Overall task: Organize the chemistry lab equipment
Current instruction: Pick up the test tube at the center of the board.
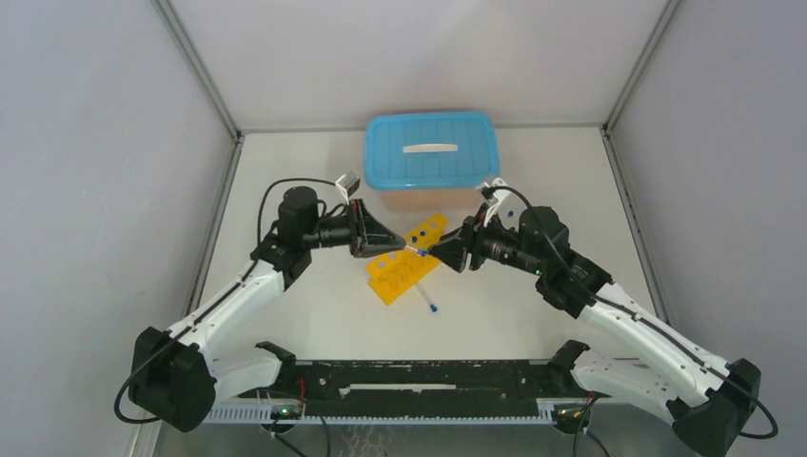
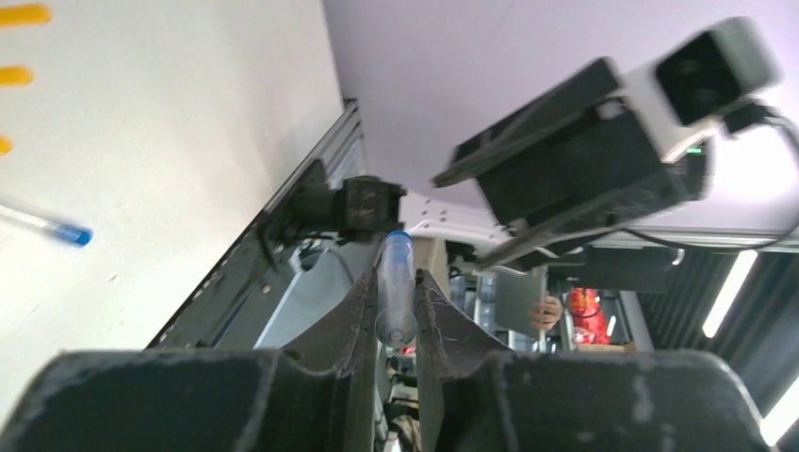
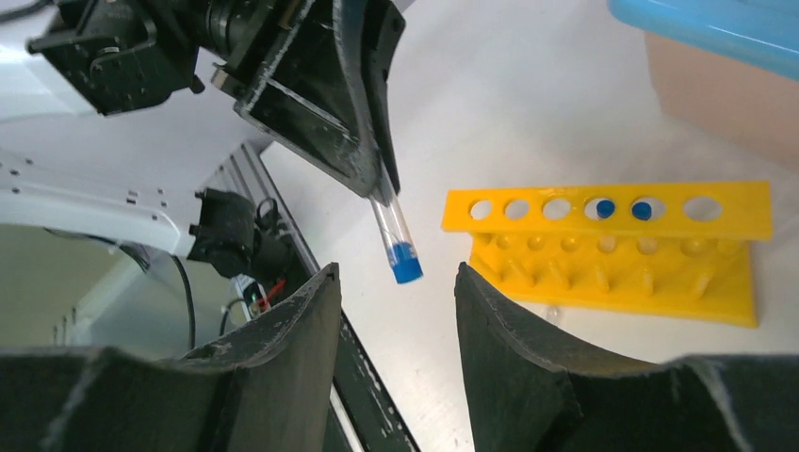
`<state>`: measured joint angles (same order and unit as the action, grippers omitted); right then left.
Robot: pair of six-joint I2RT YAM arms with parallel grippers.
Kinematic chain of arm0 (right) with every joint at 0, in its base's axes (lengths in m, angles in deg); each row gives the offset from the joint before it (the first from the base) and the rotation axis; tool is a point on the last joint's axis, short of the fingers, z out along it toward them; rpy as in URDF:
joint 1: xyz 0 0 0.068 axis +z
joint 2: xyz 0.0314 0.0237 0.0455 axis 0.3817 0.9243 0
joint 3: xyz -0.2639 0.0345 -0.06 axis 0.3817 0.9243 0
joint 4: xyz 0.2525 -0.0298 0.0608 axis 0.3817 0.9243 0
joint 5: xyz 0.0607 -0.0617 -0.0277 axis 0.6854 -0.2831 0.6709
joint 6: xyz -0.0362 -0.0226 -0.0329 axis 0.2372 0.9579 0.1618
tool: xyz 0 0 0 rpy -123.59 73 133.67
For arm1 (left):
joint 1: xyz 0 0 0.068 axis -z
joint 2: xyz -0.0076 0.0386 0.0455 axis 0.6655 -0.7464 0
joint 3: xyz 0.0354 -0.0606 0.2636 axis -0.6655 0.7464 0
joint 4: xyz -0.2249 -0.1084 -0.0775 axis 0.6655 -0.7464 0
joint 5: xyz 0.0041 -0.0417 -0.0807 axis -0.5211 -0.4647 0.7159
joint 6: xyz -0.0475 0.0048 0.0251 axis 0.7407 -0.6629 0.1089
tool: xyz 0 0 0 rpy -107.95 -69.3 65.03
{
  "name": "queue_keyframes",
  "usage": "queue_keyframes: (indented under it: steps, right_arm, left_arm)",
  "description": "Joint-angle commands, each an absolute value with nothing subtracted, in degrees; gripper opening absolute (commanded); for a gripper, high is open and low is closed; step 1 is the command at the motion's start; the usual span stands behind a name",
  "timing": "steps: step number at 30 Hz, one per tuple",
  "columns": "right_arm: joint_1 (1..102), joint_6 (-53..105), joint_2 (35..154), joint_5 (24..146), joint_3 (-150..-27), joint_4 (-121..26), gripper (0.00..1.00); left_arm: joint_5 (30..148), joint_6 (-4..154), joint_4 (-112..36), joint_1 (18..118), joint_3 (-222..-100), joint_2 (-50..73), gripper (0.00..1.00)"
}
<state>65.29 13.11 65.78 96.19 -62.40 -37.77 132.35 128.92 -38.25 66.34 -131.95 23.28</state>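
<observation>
- A storage box with a blue lid (image 1: pixel 430 152) is set at the back of the table (image 1: pixel 314 190); its white lid strip is too small for any writing to be read.
- The yellow tube rack (image 1: pixel 404 271) is placed just before it, with two blue-capped tubes (image 3: pixel 603 207) seated in its holes.
- The left gripper (image 2: pixel 397 282) is clamped on a clear tube (image 3: pixel 391 221), held above the rack.
- The right gripper (image 3: pixel 396 282) is spread wide, with nothing gripped; the held tube's blue cap is seen just off its fingertips.
- One loose tube (image 1: pixel 428 303) is seen lying near the rack.

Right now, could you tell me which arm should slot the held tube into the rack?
Probably right: its fingers are open around the tube's capped end, while the left fingers clamp its bottom.
</observation>
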Motion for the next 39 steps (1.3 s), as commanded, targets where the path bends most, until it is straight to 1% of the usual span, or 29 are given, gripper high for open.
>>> queue_keyframes:
  steps: [1, 7, 15, 39]
  right_arm:
    - [61.46, 1.16, 62.49, 99.59, -56.91, -52.84, 0.55]
    - [57.73, -6.27, 60.81, 101.34, -51.32, -61.63, 0.55]
    - [55.55, -13.91, 61.85, 104.11, -47.23, -72.4, 0.56]
    - [54.82, -17.43, 66.63, 107.42, -47.23, -79.06, 0.56]
  left_arm:
    - [131.76, 141.88, -19.61, 66.13, -131.61, 21.96, 0.11]
    - [130.79, 150.42, -9.15, 66.07, -129.3, 20.41, 0.11]
    - [130.62, 152.68, -5.05, 66.14, -128.06, 19.49, 0.11]
    - [131.09, 153.86, -2.62, 66.21, -127.24, 18.52, 0.11]
